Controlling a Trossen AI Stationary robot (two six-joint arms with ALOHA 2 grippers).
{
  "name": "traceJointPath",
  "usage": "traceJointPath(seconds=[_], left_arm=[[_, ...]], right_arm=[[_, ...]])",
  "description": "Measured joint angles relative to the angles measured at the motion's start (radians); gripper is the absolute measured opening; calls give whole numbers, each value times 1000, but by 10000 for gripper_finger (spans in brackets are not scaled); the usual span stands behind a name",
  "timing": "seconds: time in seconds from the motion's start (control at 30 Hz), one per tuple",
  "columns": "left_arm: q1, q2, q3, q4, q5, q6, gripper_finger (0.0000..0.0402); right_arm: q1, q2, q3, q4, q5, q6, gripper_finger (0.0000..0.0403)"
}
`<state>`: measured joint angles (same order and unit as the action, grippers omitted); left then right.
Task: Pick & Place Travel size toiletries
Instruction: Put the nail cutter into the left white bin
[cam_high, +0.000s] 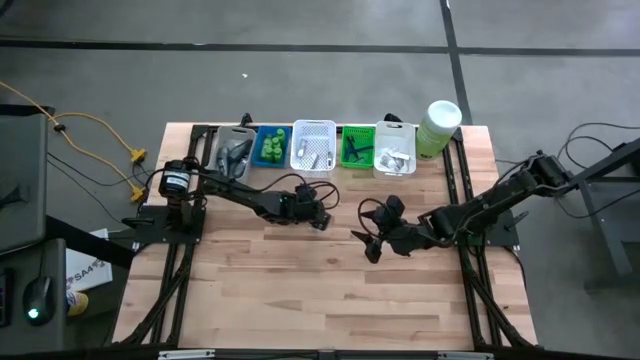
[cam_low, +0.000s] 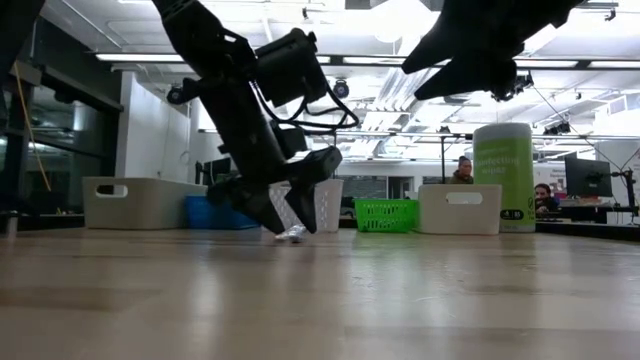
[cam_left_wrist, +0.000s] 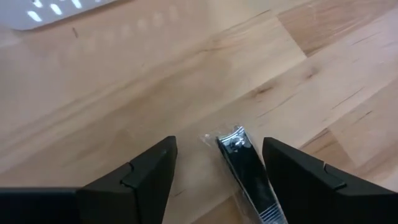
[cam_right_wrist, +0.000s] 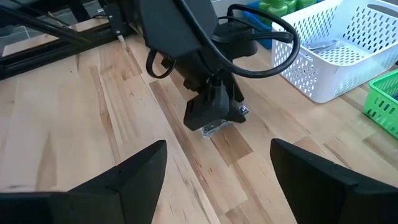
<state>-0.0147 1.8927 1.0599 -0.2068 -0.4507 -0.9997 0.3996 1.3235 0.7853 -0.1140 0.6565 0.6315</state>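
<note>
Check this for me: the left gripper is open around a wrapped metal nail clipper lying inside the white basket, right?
Not quite. The wrapped metal nail clipper lies on the bare wooden table, outside the white basket. The left gripper is open around it, as the left wrist view shows.

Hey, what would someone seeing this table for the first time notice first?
The left gripper reaches down mid-table, jaws open either side of a wrapped nail clipper lying on the wood. Along the far edge runs a row of baskets ending at a pale-green canister, while the right gripper hangs open nearby.
</note>
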Motion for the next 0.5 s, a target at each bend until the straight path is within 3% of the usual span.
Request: traceJointPath(seconds=[0.17,0.5], left_arm=[[-11,0,0,-36,-1,1,218],[-35,1,-3,-81,0,7,97]], right_arm=[[0,0,0,-1,9,-1,280],[0,0,0,-1,17,0,280]])
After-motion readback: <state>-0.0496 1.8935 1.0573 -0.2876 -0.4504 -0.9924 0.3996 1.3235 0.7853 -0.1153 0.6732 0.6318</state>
